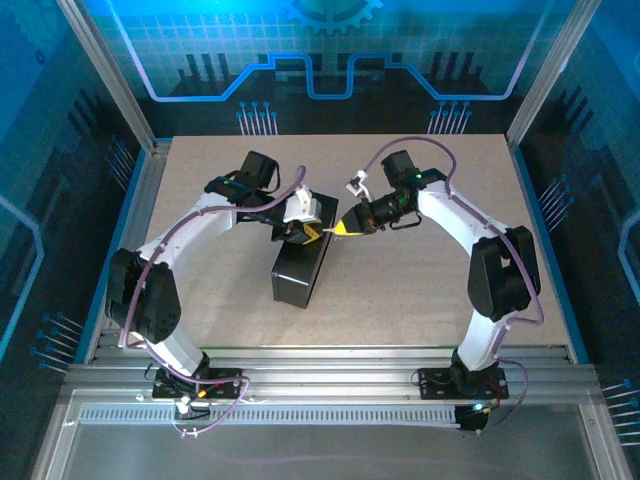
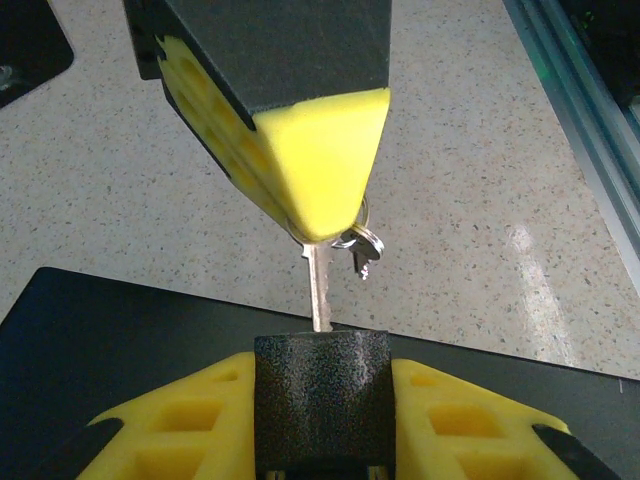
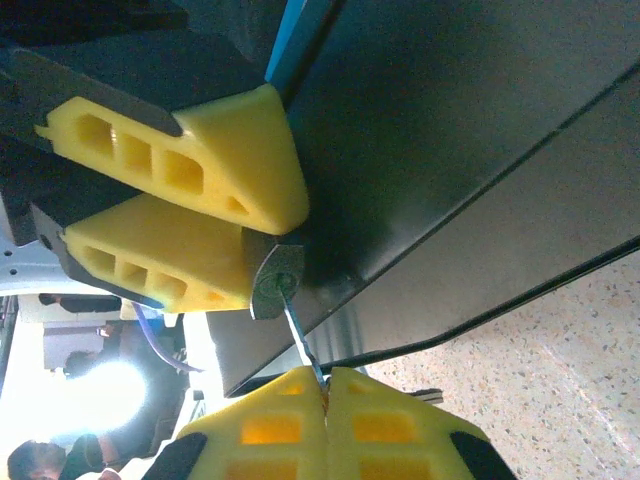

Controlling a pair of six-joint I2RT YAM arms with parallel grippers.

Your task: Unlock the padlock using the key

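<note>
The left gripper [image 1: 302, 232] is clamped on the padlock [image 2: 320, 395] over the far end of the box [image 1: 298, 278], with open table [image 1: 430, 290] on every side. The right gripper [image 1: 344, 228] pinches the key [image 2: 318, 285], whose blade meets the padlock's dark end. The key's head and the padlock's shackle are hidden, and how deep the blade sits cannot be told.

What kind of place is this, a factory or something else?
Most likely a robot lab test booth, not a factory: a left arm and right arm bolted to metal rails at the edge of a table, walled by blue circuit-pattern panels, holding a key to a padlock.
</note>
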